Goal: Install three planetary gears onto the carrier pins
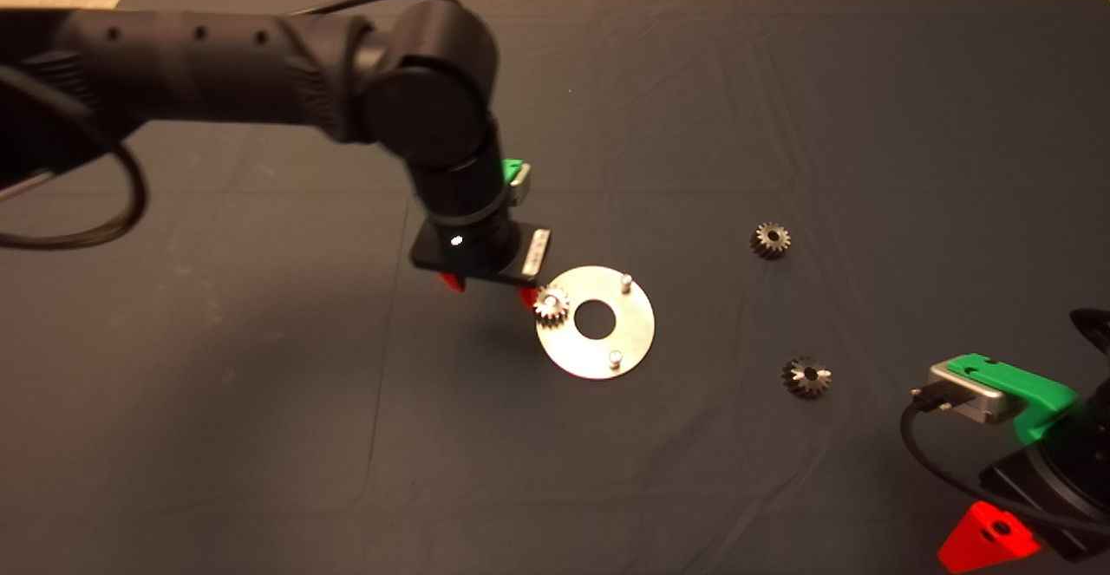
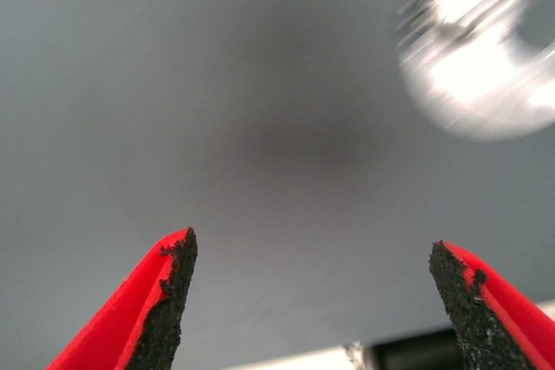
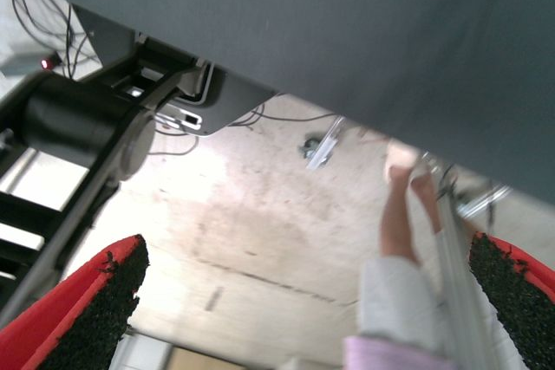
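Observation:
The shiny round disc [image 1: 637, 325] lies mid-mat with two bare carrier pins, one at the far side [image 1: 625, 280] and one at the near side [image 1: 615, 356]. One planetary gear [image 1: 551, 304] stands on the disc's left edge, covering whatever is under it. Two more gears lie loose on the mat to the right, one farther [image 1: 770, 239] and one nearer [image 1: 806, 376]. My left gripper [image 1: 488, 290] hangs just left of the disc, open and empty [image 2: 312, 301], with the disc [image 2: 473, 49] blurred beyond it. The right gripper [image 1: 989, 540] is moving at the lower right, open [image 3: 303, 301].
The left arm reaches in from the left, with a cable loop [image 1: 130, 193] near the left edge. Dark mat [image 1: 260, 401] stretches all round the disc. The right wrist view looks past the mat edge to the floor, table frame [image 3: 78, 119] and a person's leg [image 3: 399, 240].

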### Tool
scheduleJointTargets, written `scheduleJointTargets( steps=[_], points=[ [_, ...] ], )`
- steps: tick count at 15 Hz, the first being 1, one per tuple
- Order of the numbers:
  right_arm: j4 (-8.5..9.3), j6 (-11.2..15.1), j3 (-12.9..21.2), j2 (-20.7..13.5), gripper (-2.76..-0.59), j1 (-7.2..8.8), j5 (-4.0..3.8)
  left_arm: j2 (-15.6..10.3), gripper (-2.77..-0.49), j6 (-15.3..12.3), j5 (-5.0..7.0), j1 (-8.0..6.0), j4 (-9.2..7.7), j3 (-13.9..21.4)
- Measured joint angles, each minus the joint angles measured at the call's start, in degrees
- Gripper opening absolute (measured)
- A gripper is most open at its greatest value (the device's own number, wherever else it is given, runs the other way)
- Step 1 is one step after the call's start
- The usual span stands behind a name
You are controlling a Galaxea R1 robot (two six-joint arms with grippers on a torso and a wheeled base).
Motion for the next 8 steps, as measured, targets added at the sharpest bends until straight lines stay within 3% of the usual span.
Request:
scheduleJointTargets(
  steps=[1, 4, 6, 8],
  points=[
    [0.00, -3.7, -2.4, 0.1, -0.60, 0.00, -0.02, -4.6, -1.32, -1.1, 0.30, -0.05, 0.00, 3.7],
    [-0.01, -14.2, -14.9, 3.5, -0.60, 0.02, -0.13, -16.3, -1.15, -3.2, 0.83, -0.05, -0.43, 15.4],
    [-0.06, -22.1, -22.3, 8.6, -0.60, 0.02, -0.11, -20.7, -1.09, -4.4, 1.07, -0.22, -1.63, 22.2],
    [-0.04, -29.7, -27.0, 13.1, -0.60, 0.02, 0.39, -23.7, -0.95, -5.5, 1.22, -0.35, -3.10, 27.2]
  ],
)
